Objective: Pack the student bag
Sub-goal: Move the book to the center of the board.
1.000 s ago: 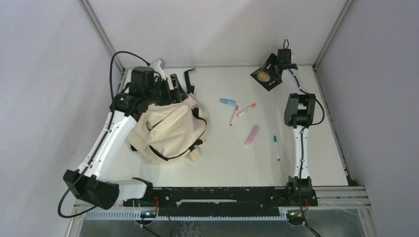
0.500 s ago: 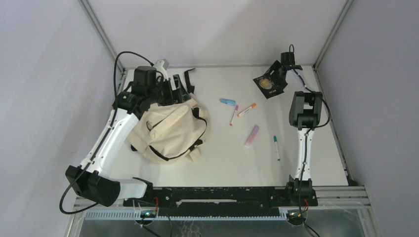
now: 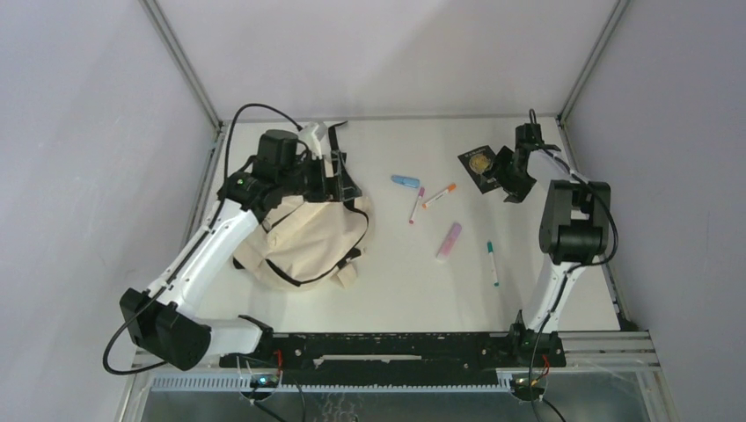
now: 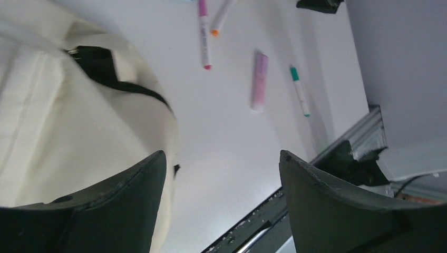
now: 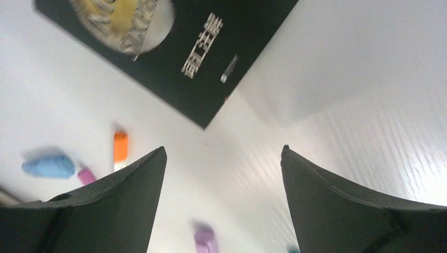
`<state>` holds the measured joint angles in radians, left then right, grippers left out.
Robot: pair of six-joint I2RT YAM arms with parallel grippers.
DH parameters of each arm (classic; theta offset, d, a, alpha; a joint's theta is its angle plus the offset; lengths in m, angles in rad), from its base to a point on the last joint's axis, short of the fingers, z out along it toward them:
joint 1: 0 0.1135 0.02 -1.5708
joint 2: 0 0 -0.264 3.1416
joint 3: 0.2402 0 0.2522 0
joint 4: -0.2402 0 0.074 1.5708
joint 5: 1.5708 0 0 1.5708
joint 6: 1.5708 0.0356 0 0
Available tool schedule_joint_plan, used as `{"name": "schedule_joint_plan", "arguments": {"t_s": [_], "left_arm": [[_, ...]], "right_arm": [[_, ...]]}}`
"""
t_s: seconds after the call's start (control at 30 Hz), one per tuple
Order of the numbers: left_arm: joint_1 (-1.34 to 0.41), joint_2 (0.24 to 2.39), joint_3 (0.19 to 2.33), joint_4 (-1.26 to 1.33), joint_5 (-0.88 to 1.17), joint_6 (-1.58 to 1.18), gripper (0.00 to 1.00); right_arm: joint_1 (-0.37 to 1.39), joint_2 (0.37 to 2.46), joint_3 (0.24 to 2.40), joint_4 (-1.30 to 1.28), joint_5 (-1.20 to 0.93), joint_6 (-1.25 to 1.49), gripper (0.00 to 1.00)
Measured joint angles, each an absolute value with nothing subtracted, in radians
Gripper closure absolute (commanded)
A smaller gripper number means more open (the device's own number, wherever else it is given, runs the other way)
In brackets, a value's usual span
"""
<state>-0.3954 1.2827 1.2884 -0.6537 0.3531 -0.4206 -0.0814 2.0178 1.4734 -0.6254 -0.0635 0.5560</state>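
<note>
The student bag point(image 3: 303, 237), cream fabric with black straps, lies slumped at the left of the table. My left gripper point(image 3: 339, 176) hovers open over the bag's far right edge. In the left wrist view the bag point(image 4: 63, 116) fills the left side and nothing is between the left gripper's point(image 4: 221, 156) fingers. My right gripper point(image 3: 511, 180) is open at the far right, just right of a black booklet point(image 3: 481, 164) with a gold round emblem. In the right wrist view the booklet point(image 5: 211, 47) lies beyond the right gripper point(image 5: 223, 151), apart from the fingertips.
Scattered mid-table are a blue capped item point(image 3: 405, 182), a pink pen point(image 3: 416, 205), an orange-tipped pen point(image 3: 438, 195), a lilac highlighter point(image 3: 449, 240) and a teal pen point(image 3: 492, 263). Loose black straps point(image 3: 336, 136) trail behind the bag. Frame posts and walls bound the table.
My left gripper swung right across the bag's top. My right arm drew back toward the right and nearer, and the black booklet now sits a little nearer than before.
</note>
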Motion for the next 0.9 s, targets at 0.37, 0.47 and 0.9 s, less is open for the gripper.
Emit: {"name": "schedule_joint_plan", "arguments": {"t_s": [0.37, 0.47, 0.9], "left_arm": [[-0.582, 1.376, 1.291, -0.577, 0.405, -0.43, 0.18], [-0.595, 1.411, 1.294, -0.567, 0.403, -0.441, 0.17], [-0.627, 1.522, 1.318, -0.586, 0.379, -0.454, 0.17]], "right_arm": [[-0.13, 1.911, 1.604, -0.582, -0.02, 0.39, 0.07], [-0.138, 2.073, 1.784, -0.59, 0.006, 0.368, 0.07], [-0.043, 2.441, 2.232, -0.722, 0.078, 0.285, 0.04]]}}
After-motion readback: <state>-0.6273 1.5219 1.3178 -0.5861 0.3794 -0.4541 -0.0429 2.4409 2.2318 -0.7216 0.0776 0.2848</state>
